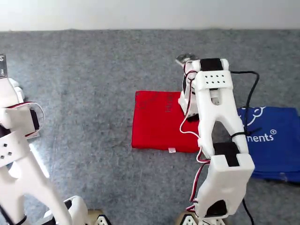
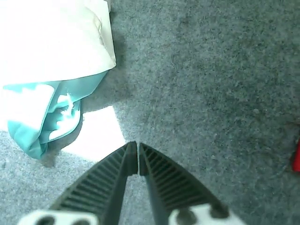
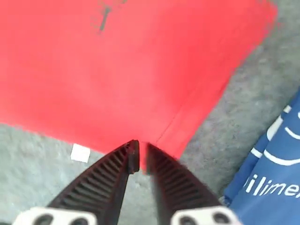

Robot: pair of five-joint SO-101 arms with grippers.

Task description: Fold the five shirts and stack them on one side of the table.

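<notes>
Folded red shirt (image 1: 157, 124) beside blue shirt (image 1: 274, 140)

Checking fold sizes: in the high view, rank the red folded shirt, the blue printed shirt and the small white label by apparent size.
Largest: red folded shirt and blue printed shirt look alike; the right arm hides part of each.
Smallest: small white label.

red shirt (image 1: 157, 124): one edge hidden under right arm (image 1: 215, 108) | blue shirt (image 1: 276, 154): cut by frame edge | teal shirt (image 2: 28, 133): cropped, washed out

High view overhead; wrist views close, downward; red shirt (image 1: 157, 126) shared.
</notes>
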